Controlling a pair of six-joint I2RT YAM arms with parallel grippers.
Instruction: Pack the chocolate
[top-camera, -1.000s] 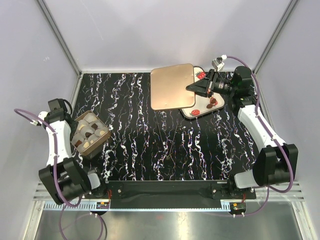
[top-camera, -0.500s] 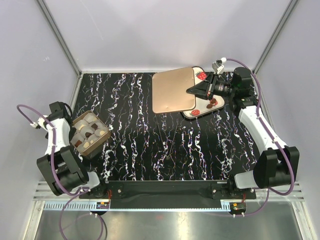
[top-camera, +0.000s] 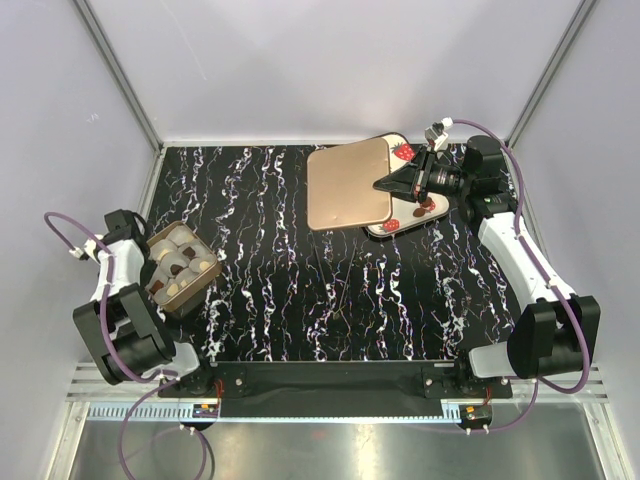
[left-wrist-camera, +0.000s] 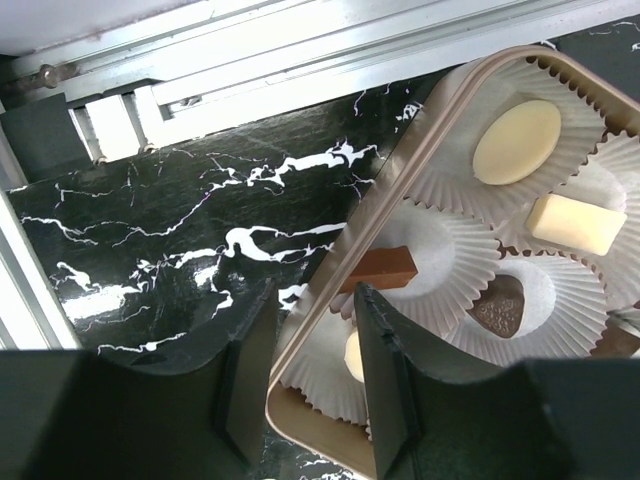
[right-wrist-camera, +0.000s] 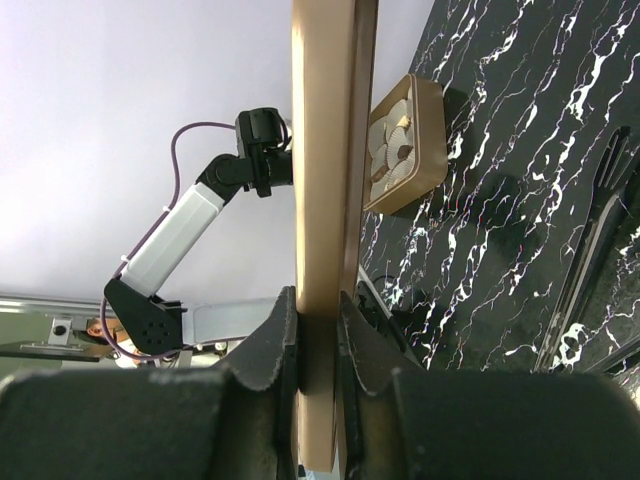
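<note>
One camera above and behind the arms takes in the whole worktop (top-camera: 330, 290). The left wrist camera looks close at the box (left-wrist-camera: 400, 168) rim between its jaws; the right sights along the lid (right-wrist-camera: 322, 150), the same box far beyond its jaws.

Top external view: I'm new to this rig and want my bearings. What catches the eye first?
The flat brown lid, pinched at its edge in the right gripper's jaws, partly hides the strawberry-printed tray at the far right. At the left edge, a tan box of paper-cupped chocolates sits with the left gripper's jaws astride its wall.
</note>
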